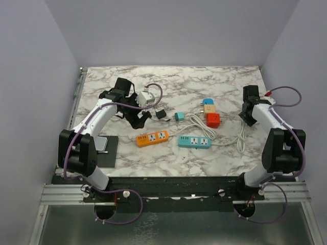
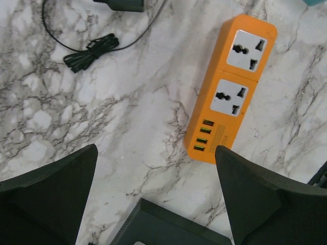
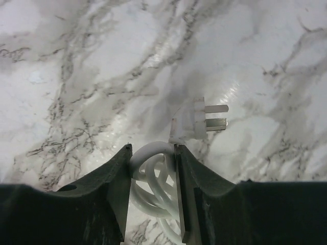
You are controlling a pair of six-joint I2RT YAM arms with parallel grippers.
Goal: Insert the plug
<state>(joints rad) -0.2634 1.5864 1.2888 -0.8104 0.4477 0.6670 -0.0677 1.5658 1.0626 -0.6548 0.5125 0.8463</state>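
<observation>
A white plug (image 3: 196,122) with two metal prongs lies on the marble, just beyond my right gripper (image 3: 152,150). Its white cable (image 3: 153,176) loops between the fingers, and both jaws press against the loop right behind the plug. In the top view the right gripper (image 1: 249,115) sits at the table's right side, with the cable (image 1: 240,139) trailing to the teal power strip (image 1: 194,141). My left gripper (image 2: 156,149) hangs open over bare marble beside the orange power strip (image 2: 232,87), holding nothing. That gripper (image 1: 139,118) is left of centre.
A red cube adapter (image 1: 213,120), an orange one (image 1: 208,108) and a small teal one (image 1: 179,116) stand mid-table. A black adapter (image 1: 160,114) with a bundled black cord (image 2: 89,51) lies near the left gripper. A dark base plate (image 1: 104,148) sits at the left front.
</observation>
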